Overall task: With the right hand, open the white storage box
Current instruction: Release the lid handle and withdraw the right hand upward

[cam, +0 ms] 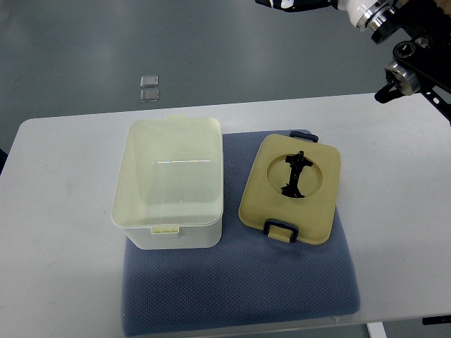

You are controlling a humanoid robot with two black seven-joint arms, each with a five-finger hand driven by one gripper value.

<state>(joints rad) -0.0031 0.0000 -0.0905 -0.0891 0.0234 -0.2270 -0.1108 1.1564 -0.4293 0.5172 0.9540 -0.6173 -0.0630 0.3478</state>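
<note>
The white storage box (169, 184) stands open on the left part of a blue-grey mat (239, 289); its inside looks empty. Its tan lid (291, 189) lies flat on the mat just to the right of the box, apart from it, with dark latches at its near and far ends and a black handle in a round recess. My right arm (394, 28) comes in at the top right, raised well beyond the table. Its hand (289, 4) is cut off by the top edge and is far from both box and lid.
The mat lies on a white table (56, 232) whose far edge runs just behind the box. Beyond it is grey floor with two small clear squares (149, 88). A dark object (437, 320) shows at the bottom right corner.
</note>
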